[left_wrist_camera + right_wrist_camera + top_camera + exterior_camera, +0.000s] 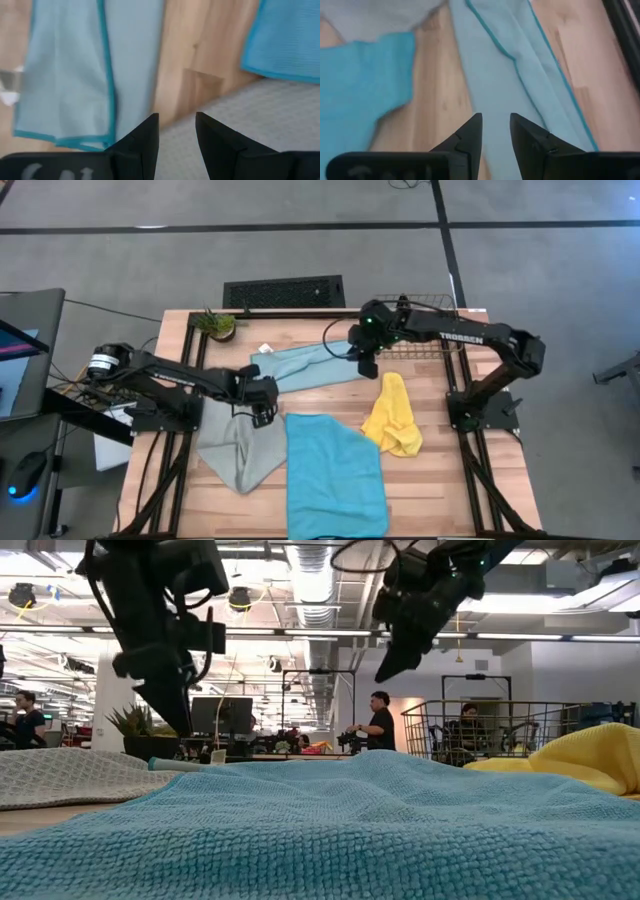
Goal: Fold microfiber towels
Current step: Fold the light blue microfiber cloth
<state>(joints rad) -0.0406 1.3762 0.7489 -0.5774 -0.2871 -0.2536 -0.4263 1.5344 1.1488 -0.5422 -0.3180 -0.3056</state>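
Wooden slat table (440, 480) on a black frame, set on a grey floor crossed by dark tape lines. Four towels are spread on it: pale blue towel (310, 366) at far centre, grey-green towel (238, 450) at near left, cyan-blue towel (335, 475) at near centre and touching it, yellow towel (392, 415) bunched to the right. A wire mesh basket (432, 330) is seen at the far right edge, a small potted plant (216, 325) at the far left corner.

Left gripper (262, 412) is held above the grey-green towel's far edge, fingers apart, nothing between them. Right gripper (366, 364) is held over the pale blue towel's right end, fingers likewise apart and empty.

Beyond the table, an open workshop with ceiling ducts is seen; a person (379, 722) stands at benches.
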